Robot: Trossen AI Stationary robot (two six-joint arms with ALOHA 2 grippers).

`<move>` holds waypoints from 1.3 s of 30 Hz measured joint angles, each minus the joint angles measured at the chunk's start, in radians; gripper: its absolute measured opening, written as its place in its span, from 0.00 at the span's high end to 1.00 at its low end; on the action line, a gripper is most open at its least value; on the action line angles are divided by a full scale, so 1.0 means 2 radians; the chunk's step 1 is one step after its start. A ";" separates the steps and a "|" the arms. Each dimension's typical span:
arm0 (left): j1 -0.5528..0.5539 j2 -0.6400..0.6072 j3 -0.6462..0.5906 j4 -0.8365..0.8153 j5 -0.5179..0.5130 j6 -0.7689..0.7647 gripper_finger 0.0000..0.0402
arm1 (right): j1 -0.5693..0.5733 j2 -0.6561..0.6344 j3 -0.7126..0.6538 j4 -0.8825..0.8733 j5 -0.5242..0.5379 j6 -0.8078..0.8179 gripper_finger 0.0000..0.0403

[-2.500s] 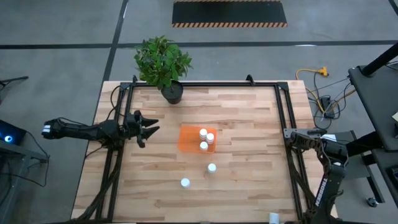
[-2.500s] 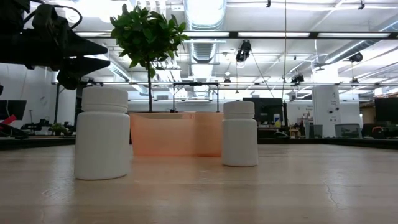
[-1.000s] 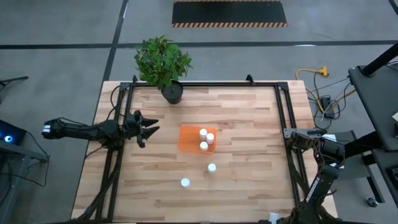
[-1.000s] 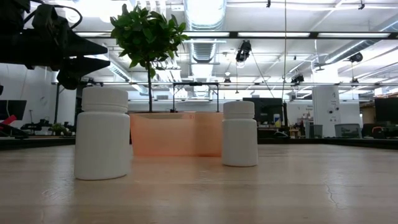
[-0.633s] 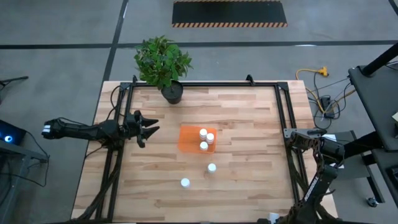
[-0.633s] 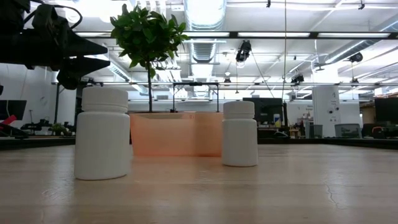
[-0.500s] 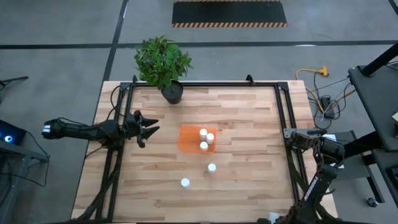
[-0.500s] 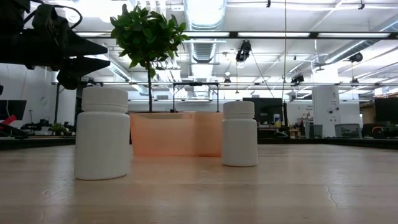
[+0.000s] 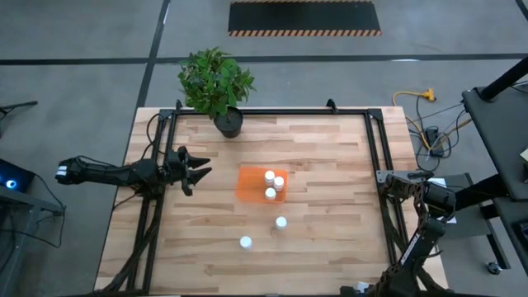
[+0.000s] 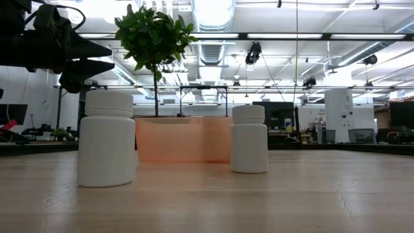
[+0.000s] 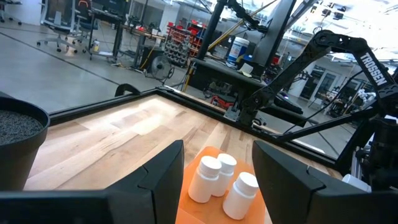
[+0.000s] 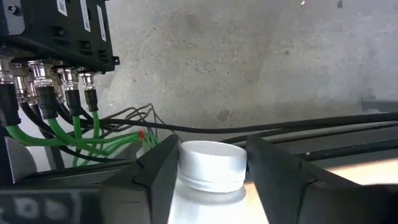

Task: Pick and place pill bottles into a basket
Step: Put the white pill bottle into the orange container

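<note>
On the wooden table (image 9: 322,198), two pill bottles (image 9: 281,222) stand loose.

Left end effector (image 9: 200,171) hovers part-open; right end effector (image 12: 208,163) straddles a bottle cap.

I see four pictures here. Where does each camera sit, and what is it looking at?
High: overhead, straight down on the table, both arms.
Low: tabletop level, past two pill bottles to the basket.
Left wrist: on the left arm, past its fingers at three bottles in the basket.
Right wrist: on the right arm, its fingers around a bottle.
All but the last share the basket.
</note>
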 joint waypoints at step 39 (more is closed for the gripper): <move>0.000 0.000 0.000 0.000 0.000 0.000 0.57 | -0.028 0.000 0.034 -0.033 0.033 0.130 0.98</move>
